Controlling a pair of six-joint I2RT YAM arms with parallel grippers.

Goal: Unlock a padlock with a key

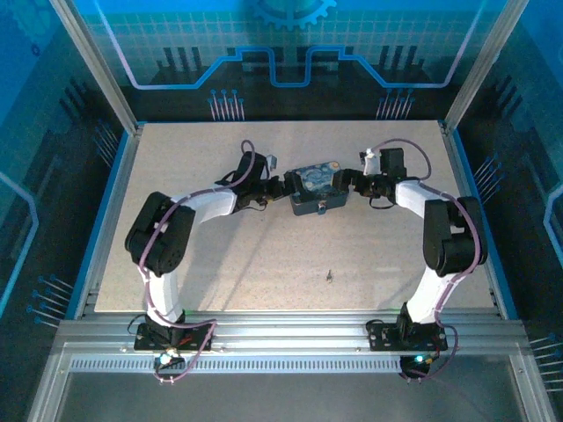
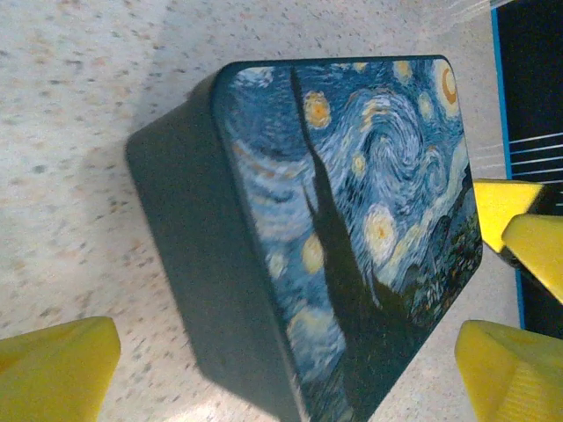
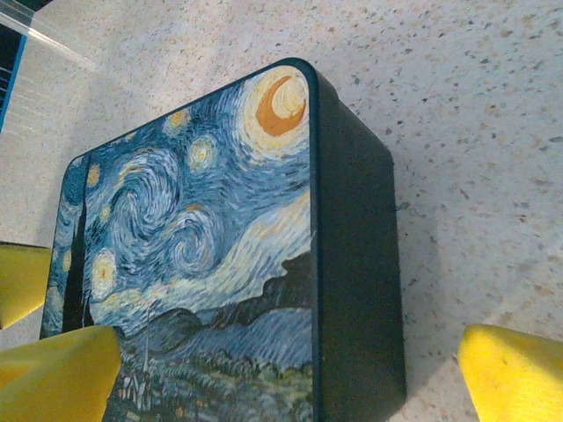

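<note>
A dark-blue tin point(image 1: 314, 183) with a swirling starry-night painting lies at the table's middle back. My left gripper point(image 1: 287, 186) is at its left end and my right gripper point(image 1: 346, 182) at its right end. Both are open, and each has an end of the tin between its yellow fingers. In the left wrist view the tin point(image 2: 352, 220) lies between spread fingertips point(image 2: 53, 369) without visible contact. The right wrist view shows the same around the tin point(image 3: 202, 246). A tiny grey thing, likely the key point(image 1: 328, 275), lies alone on the table nearer the front. A small pale speck point(image 1: 322, 206) on the tin's near side may be the padlock.
The speckled tabletop point(image 1: 220, 264) is bounded by blue rims and glass walls on the left, right and back. The arm bases stand on an aluminium rail point(image 1: 281, 330) at the near edge. The other arm's yellow fingers point(image 2: 519, 220) show past the tin.
</note>
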